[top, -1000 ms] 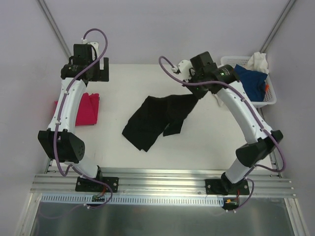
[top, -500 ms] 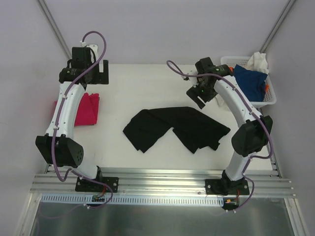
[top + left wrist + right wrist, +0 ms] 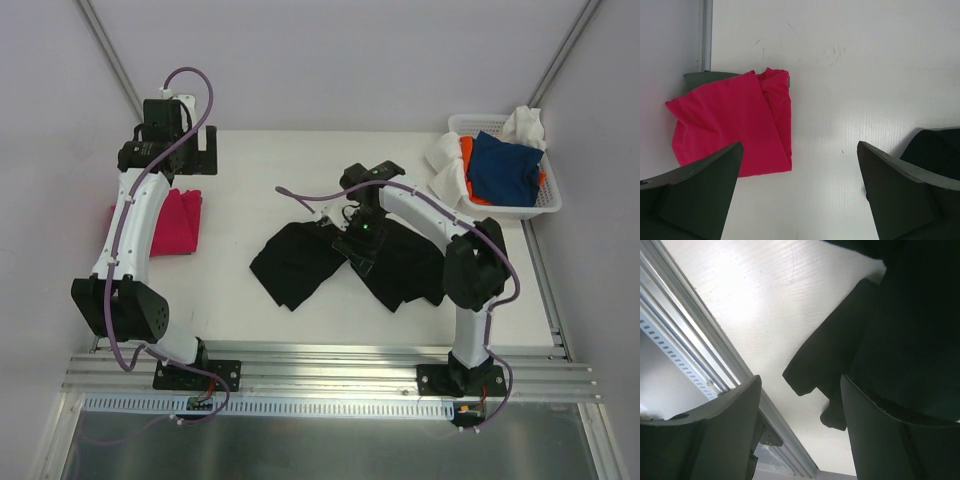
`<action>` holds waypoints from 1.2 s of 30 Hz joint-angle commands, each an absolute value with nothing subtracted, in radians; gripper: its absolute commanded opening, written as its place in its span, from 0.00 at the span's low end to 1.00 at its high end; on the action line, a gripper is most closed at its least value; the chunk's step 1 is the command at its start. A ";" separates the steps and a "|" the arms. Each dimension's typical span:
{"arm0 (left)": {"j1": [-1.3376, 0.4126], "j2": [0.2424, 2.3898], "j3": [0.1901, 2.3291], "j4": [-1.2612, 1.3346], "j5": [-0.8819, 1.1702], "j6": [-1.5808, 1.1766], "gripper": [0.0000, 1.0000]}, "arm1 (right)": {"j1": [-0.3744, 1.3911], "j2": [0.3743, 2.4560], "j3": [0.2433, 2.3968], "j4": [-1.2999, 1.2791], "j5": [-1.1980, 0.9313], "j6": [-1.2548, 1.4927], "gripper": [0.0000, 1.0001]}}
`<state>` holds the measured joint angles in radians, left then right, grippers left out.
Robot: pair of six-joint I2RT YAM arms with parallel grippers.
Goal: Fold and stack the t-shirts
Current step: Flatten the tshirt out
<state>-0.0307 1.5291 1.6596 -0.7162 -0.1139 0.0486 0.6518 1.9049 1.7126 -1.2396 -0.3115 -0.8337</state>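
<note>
Centrally, the black t-shirt [image 3: 300, 262] is spread in a crumpled, uneven shape across the middle of the table [image 3: 260, 170], nearer the near edge than the far one. Its right half is partly hidden in the top view by the right arm, which is bent over it. The right hand [image 3: 800, 382] is held low above the cloth with its fingers parted, and nothing is gripped between them; table and a dark flap of cloth are seen through the gap.

The magenta-pink t-shirt [image 3: 180, 222] is laid folded at the left edge, well apart from the black one. The left hand [image 3: 799, 147] is raised near the far left corner, spread wide and holding nothing.

At the far right corner a white lattice basket [image 3: 548, 205] is set, in which a blue t-shirt [image 3: 505, 165], an orange one [image 3: 466, 150] and white cloth [image 3: 525, 125] are piled, the white spilling over the rim.

Bare surface is seen between the two shirts, along the far edge, and in a narrower strip before the aluminium rail [image 3: 330, 370] at the near edge.
</note>
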 commanded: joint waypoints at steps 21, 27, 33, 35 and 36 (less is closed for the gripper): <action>-0.006 1.493 1.677 -0.710 -0.156 0.100 0.99 | 0.618 2.184 1.781 -1.152 -0.212 -0.882 0.63; -0.006 1.502 1.681 -0.710 -0.155 0.097 0.99 | 0.609 2.206 1.812 -1.158 -0.215 -0.885 0.64; -0.006 1.502 1.683 -0.710 -0.153 0.095 0.99 | 0.609 2.206 1.784 -1.100 -0.141 -0.870 0.65; -0.006 1.502 1.681 -0.710 -0.152 0.095 0.99 | 0.609 2.207 1.778 -1.074 -0.098 -0.867 0.65; -0.006 1.503 1.681 -0.710 -0.150 0.095 0.99 | 0.607 2.212 1.779 -1.068 -0.088 -0.861 0.64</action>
<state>-0.0174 1.5070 1.6596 -0.7162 -0.1394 0.0902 0.6128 2.2131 1.7725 -1.1114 -0.1623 -0.8661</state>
